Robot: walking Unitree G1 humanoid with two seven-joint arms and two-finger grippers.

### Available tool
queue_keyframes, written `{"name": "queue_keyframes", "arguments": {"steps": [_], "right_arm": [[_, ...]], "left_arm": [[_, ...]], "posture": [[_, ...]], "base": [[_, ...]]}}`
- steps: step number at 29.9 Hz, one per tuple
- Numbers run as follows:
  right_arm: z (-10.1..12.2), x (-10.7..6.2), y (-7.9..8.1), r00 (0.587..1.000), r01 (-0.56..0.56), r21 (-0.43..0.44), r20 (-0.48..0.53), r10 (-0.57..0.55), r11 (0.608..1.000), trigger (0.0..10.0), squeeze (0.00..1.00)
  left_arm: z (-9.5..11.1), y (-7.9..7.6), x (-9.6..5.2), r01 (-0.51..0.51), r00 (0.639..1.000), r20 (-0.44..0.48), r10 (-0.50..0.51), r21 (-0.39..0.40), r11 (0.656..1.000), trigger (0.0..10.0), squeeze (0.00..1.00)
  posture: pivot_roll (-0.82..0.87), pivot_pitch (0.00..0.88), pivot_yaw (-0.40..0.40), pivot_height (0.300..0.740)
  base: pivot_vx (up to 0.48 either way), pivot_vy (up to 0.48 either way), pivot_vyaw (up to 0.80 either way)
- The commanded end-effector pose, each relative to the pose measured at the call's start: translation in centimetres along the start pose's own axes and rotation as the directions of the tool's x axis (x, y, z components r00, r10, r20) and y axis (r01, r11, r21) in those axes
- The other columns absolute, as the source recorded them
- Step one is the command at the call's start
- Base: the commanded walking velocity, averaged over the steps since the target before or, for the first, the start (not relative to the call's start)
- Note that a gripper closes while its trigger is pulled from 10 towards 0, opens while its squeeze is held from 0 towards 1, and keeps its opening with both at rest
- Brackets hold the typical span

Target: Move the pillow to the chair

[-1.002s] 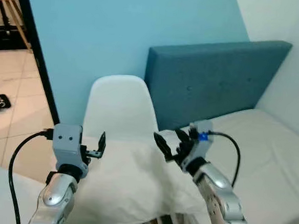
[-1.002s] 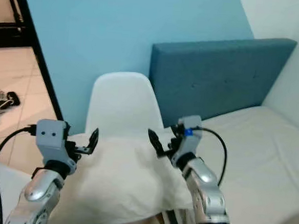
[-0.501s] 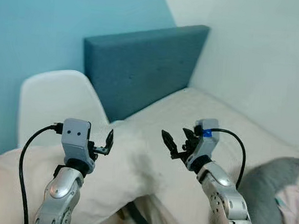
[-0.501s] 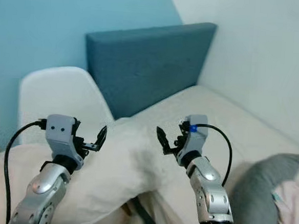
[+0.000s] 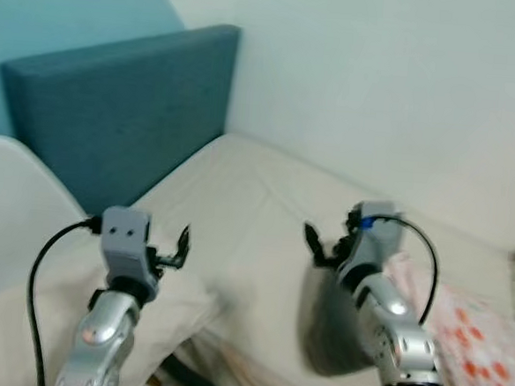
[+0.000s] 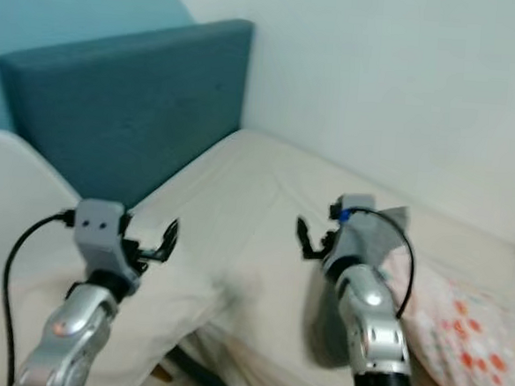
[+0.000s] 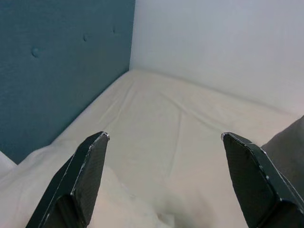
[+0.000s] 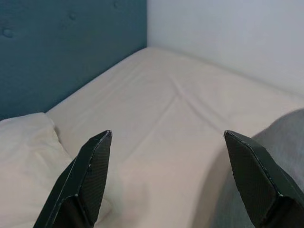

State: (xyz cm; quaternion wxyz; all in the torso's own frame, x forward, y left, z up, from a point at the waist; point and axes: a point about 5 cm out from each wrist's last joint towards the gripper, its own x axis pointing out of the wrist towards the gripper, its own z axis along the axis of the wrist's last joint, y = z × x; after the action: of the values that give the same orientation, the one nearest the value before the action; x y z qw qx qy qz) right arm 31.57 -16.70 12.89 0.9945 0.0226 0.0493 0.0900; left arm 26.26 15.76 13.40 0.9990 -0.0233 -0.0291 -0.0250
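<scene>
Swinging right since a second ago, the view now has the pillow (image 5: 28, 318) on the white chair (image 5: 10, 193) left of the headboard (image 5: 113, 103), both grippers (image 5: 180, 245) (image 5: 317, 248) hovering released, so a careless turn could drag it off.

Both arms raised forward, left hand (image 5: 181, 245) open, right hand (image 5: 317, 247) open

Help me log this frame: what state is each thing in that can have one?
Left pincer: open, empty, raised over the pillow.
Right pincer: open, empty, raised over the bed.
Pillow: lying on the white chair, unheld.
White chair: upright beside the bed, bearing the pillow.
Bed: sheet on, slightly creased.
Grey cushion: lying on the bed, blurred.
</scene>
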Motion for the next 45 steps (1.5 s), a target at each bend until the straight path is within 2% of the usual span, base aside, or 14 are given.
{"name": "queue_keyframes", "arguments": {"steps": [1,18,20,25,26,29,34,42,45], "right_arm": [[-0.5,-0.1,-0.4,0.999,0.029,-0.009,-0.025,-0.029,1.0,10.0,0.0],[-0.8,-0.2,-0.8,0.998,0.045,0.015,-0.034,-0.045,0.999,10.0,0.0],[-0.8,-0.1,-0.7,0.999,0.036,0.017,-0.031,-0.036,0.999,10.0,0.0],[-0.7,-0.1,-0.6,1.0,0.024,0.023,-0.021,-0.023,0.999,10.0,0.0],[-0.4,-0.1,-0.2,1.0,-0.004,0.012,0.001,0.004,1.0,10.0,0.0],[-0.3,-0.1,-0.1,1.0,-0.016,0.005,0.007,0.016,1.0,10.0,0.0],[-0.3,0.0,0.0,1.0,-0.023,0.008,0.008,0.023,1.0,10.0,0.0],[-0.2,0.1,0.2,0.999,-0.039,0.011,0.005,0.039,0.999,10.0,0.0],[-0.3,0.3,0.4,0.997,-0.074,0.006,-0.029,0.075,0.997,10.0,0.0]], "left_arm": [[-0.1,-0.5,0.1,0.017,1.0,-0.005,-0.017,-0.009,1.0,10.0,0.0],[-0.5,-0.4,0.1,-0.007,1.0,-0.026,0.007,-0.009,1.0,10.0,0.0],[-0.6,-0.3,0.2,-0.023,0.999,-0.048,0.024,0.037,0.999,10.0,0.0],[-0.7,-0.3,0.3,-0.031,0.998,-0.053,0.035,0.06,0.998,10.0,0.0],[-0.7,-0.3,0.4,-0.038,0.997,-0.062,0.044,0.095,0.995,10.0,0.0],[-0.7,-0.4,0.4,-0.034,0.997,-0.067,0.043,0.12,0.992,10.0,0.0],[-0.7,-0.5,0.5,-0.027,0.997,-0.068,0.036,0.123,0.992,10.0,0.0],[-0.6,-0.3,0.5,-0.052,0.995,-0.075,0.061,0.114,0.992,10.0,0.0],[-0.6,-0.2,0.6,-0.059,0.995,-0.074,0.068,0.116,0.991,10.0,0.0]], "posture": [[-0.05,0.0,-0.12,0.74],[-0.06,0.0,-0.113,0.74],[-0.06,0.0,-0.113,0.74],[-0.06,0.0,-0.113,0.74],[-0.07,0.0,-0.111,0.74],[-0.07,0.0,-0.111,0.74],[-0.07,0.0,-0.111,0.74],[-0.07,0.0,-0.111,0.74],[-0.07,0.0,-0.111,0.74]], "base": [[0.0,0.0,-0.79],[0.0,0.0,-0.79],[0.0,0.0,-0.79],[0.0,0.0,-0.79],[0.0,-0.48,0.0],[0.0,-0.48,0.0],[0.0,-0.48,0.0],[0.0,0.0,0.0],[0.0,0.0,0.0]]}}
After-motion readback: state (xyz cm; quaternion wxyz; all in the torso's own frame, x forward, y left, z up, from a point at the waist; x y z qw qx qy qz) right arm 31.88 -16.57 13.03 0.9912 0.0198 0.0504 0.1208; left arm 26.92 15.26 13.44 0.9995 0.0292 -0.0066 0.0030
